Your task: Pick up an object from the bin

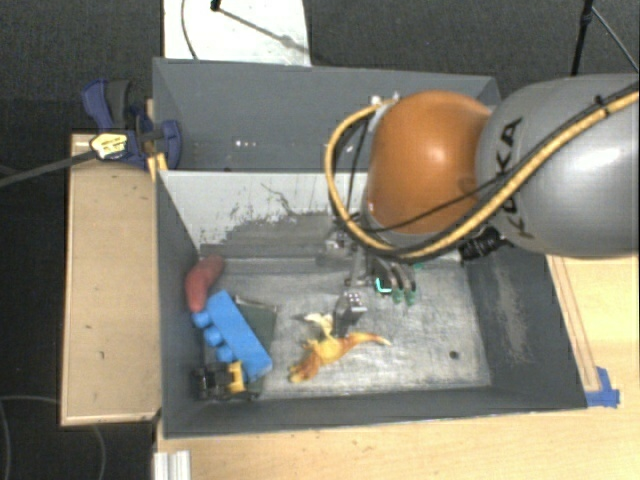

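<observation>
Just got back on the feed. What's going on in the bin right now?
The arm is down in the bin, with its gripper low near the floor, just behind a yellow-orange toy figure lying mid-front. I can't tell whether it touches the toy. Along the left wall, away from the gripper, lie a red lump, a blue studded block and a small black-and-yellow toy vehicle.

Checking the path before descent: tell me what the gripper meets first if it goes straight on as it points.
Probably the yellow-orange toy figure lying mid-floor, just under the gripper; depth is unclear, so it may instead land on the bare floor of the bin beside it.
</observation>
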